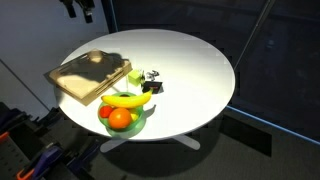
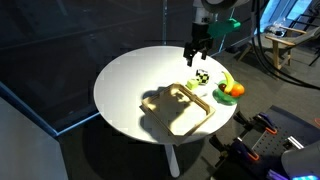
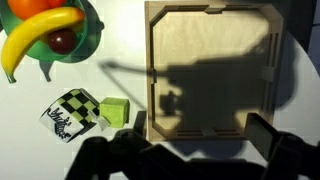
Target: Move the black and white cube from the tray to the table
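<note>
The black and white cube (image 3: 72, 115) sits on the white table (image 1: 190, 70), just outside the tray's edge and touching the yellow-green block (image 3: 115, 112). It shows in both exterior views (image 1: 152, 80) (image 2: 203, 76). The light-wood tray (image 3: 205, 40) is flat and holds nothing; it shows in both exterior views (image 1: 85, 75) (image 2: 180, 108). My gripper (image 3: 200, 128) is open and empty. It hangs above the tray's far edge, well above the table (image 2: 196, 58), and is cut off at the top of an exterior view (image 1: 80, 8).
A green fruit bowl (image 3: 92, 40) with a banana, an orange and dark fruit stands beside the cube (image 1: 122, 112) (image 2: 228, 92). The table's edge is close behind the bowl. The gripper's shadow falls on the tray.
</note>
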